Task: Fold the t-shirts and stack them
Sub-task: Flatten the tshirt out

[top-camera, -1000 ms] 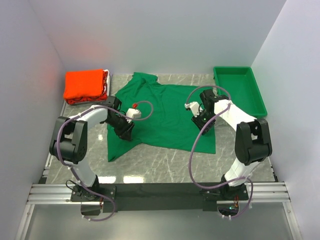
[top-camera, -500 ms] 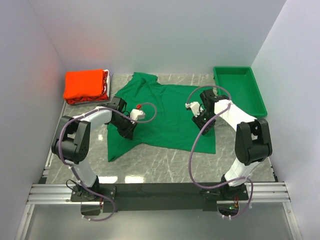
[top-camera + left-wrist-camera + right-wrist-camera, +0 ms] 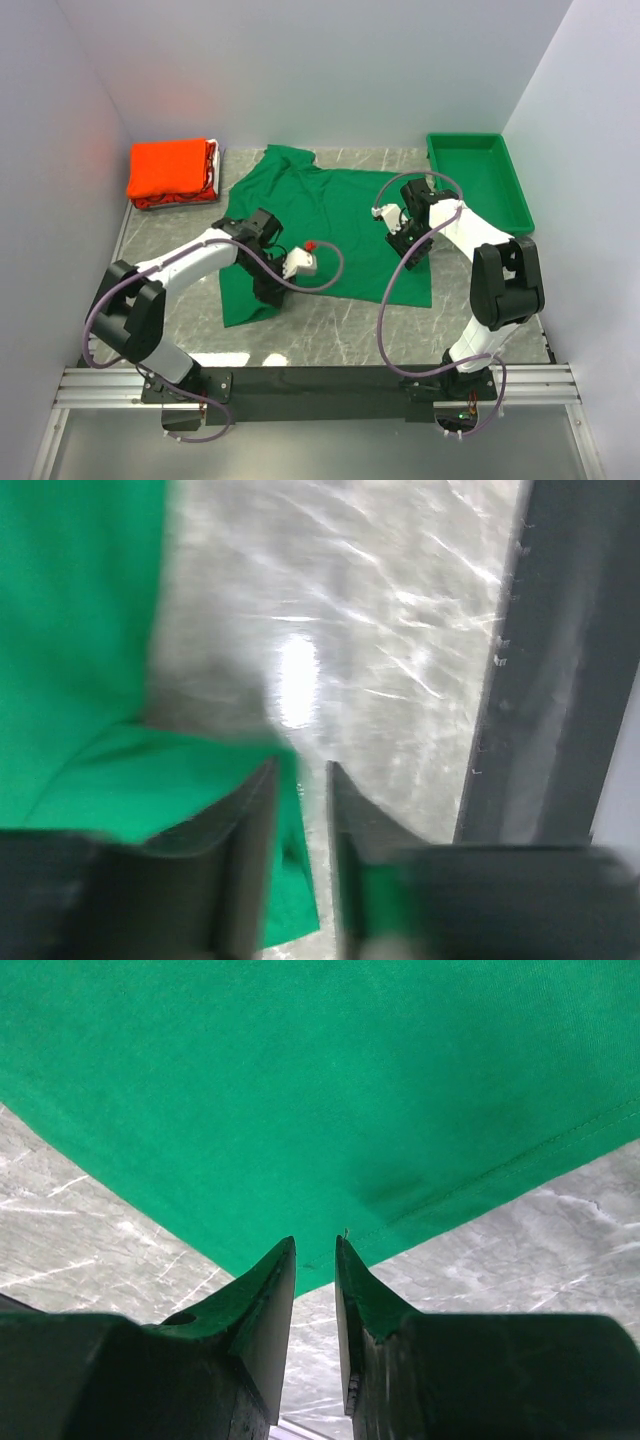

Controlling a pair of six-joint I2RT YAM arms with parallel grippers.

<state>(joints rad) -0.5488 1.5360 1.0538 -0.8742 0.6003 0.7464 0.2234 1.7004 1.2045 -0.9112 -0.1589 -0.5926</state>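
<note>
The dark green t-shirt lies spread over the middle of the table, and it also fills much of the left wrist view and the right wrist view. My left gripper is at the shirt's near-left part. In the blurred left wrist view this gripper is partly open above a flap of the green cloth. My right gripper hovers over the shirt's right side. Its jaws stand a narrow gap apart at the hem, with bare table showing between them. Folded orange-red t-shirts are stacked at the back left.
A rigid green tray sits at the back right corner. White walls close in three sides. The black base strip runs along the near edge, and it appears as a dark bar in the left wrist view. Bare marble shows in front of the shirt.
My left arm has swung right and nearer, from the shirt's left edge to its near-left part, and its jaws are now opening. The right gripper has barely moved.
</note>
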